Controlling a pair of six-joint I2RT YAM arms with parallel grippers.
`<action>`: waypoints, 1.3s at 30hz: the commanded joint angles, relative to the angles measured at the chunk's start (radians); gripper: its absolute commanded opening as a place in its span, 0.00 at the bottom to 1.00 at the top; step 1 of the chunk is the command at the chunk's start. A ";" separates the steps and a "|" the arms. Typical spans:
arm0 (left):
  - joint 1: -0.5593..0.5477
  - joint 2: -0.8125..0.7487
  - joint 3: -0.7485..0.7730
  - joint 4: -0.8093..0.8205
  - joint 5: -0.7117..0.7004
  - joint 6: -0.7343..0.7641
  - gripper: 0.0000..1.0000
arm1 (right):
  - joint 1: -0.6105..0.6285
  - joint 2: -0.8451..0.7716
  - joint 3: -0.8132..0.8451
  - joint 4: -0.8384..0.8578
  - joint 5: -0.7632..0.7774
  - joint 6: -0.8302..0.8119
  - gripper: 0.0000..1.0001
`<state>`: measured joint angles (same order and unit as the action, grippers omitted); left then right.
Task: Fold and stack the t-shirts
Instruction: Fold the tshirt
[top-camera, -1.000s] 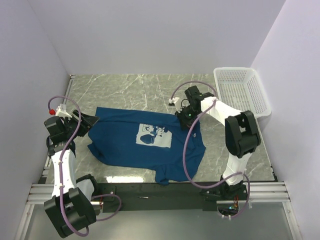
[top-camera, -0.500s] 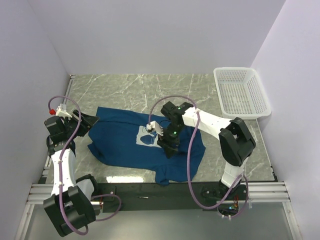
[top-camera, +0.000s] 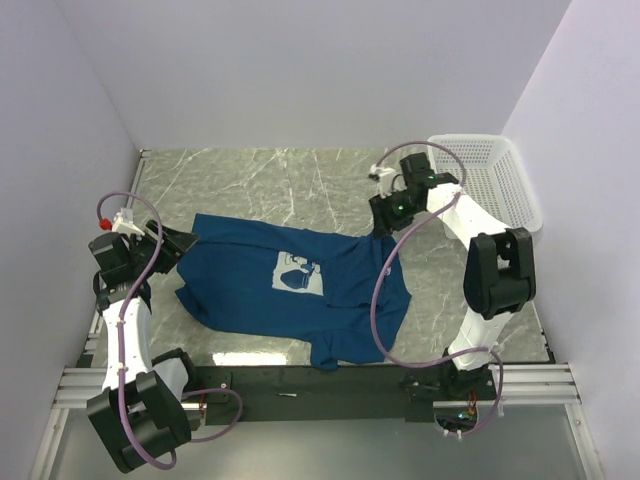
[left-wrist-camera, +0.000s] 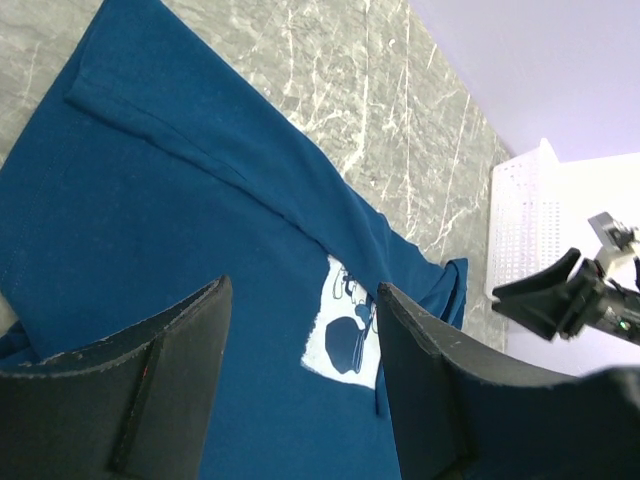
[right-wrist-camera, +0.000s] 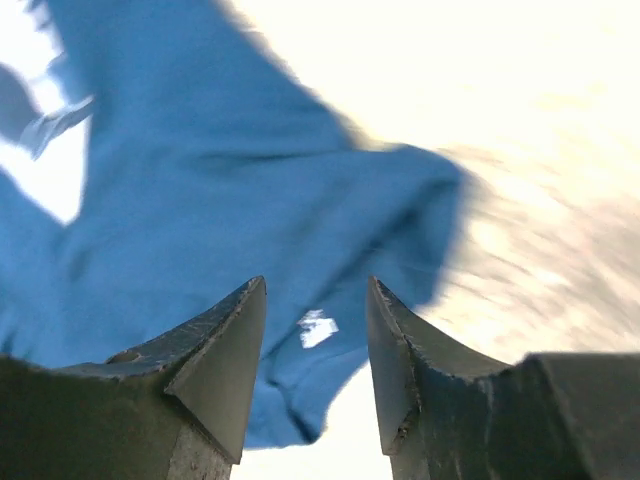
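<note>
The dark blue t-shirt (top-camera: 240, 285) lies spread on the marble table (top-camera: 250, 180), its white print (top-camera: 298, 272) facing up. A fold of cloth covers the print's right edge. My left gripper (top-camera: 182, 240) is open and empty, well above the shirt's left edge. In the left wrist view (left-wrist-camera: 302, 288) the shirt (left-wrist-camera: 150, 220) and print (left-wrist-camera: 345, 335) show between its fingers. My right gripper (top-camera: 381, 218) is open and empty above the shirt's far right corner. The blurred right wrist view (right-wrist-camera: 316, 282) shows that blue corner (right-wrist-camera: 230, 200) below it.
A white mesh basket (top-camera: 485, 185) stands at the table's far right corner, close behind my right arm; it also shows in the left wrist view (left-wrist-camera: 520, 230). Pale walls close in the table on three sides. A black rail (top-camera: 300, 380) runs along the near edge.
My right gripper went from the shirt's middle back to its far right corner, near the basket. The shirt's right side is now rumpled over the print's right edge. The left arm has not moved.
</note>
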<state>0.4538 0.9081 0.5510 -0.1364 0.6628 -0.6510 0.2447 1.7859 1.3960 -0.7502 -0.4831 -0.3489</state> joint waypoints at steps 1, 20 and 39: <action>-0.001 -0.002 -0.008 0.046 0.034 -0.007 0.65 | 0.002 -0.017 -0.040 0.138 0.150 0.188 0.51; -0.003 0.021 -0.008 0.046 0.049 -0.006 0.65 | 0.157 0.145 0.083 0.180 0.577 0.269 0.61; -0.004 0.018 -0.010 0.054 0.061 -0.009 0.65 | 0.100 0.121 0.023 0.170 0.853 0.251 0.58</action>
<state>0.4538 0.9321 0.5442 -0.1204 0.6952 -0.6518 0.3752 1.9732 1.4330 -0.5919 0.3225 -0.0978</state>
